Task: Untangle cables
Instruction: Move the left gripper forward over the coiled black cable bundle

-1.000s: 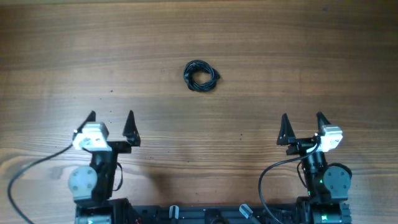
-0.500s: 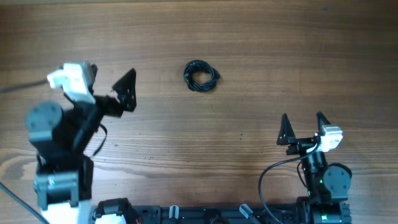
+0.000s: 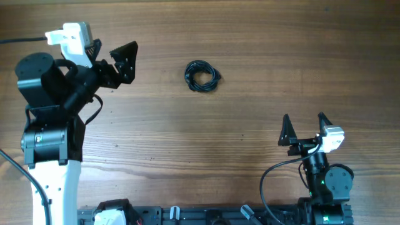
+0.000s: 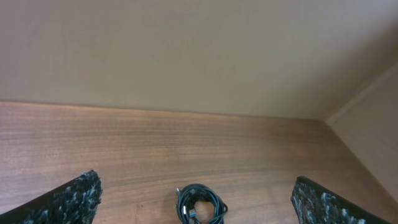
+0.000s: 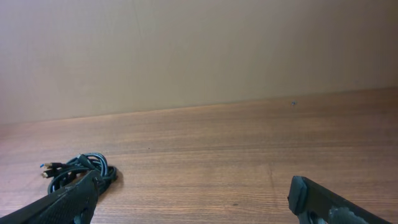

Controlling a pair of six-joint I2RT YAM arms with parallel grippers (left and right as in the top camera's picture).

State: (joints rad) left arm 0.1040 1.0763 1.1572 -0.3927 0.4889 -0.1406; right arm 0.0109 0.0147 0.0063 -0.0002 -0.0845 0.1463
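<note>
The cables (image 3: 202, 76) lie as one small coiled black bundle on the wooden table, back of centre. My left gripper (image 3: 117, 59) is open and empty, raised to the left of the bundle and pointing at it. In the left wrist view the cables (image 4: 200, 205) sit between the two fingertips (image 4: 199, 205), further ahead. My right gripper (image 3: 305, 129) is open and empty near the front right. In the right wrist view the cables (image 5: 78, 169) lie at the far left, partly behind the left finger, and the open fingers (image 5: 193, 202) frame bare wood.
The wooden table (image 3: 262, 50) runs in all directions around the bundle. A beige wall (image 4: 186, 50) stands behind the table. The arm bases and a black rail (image 3: 206, 215) sit along the front edge.
My left arm has risen from the front left and swung back and up, turning its open gripper toward the bundle. The right arm and the cables have not moved.
</note>
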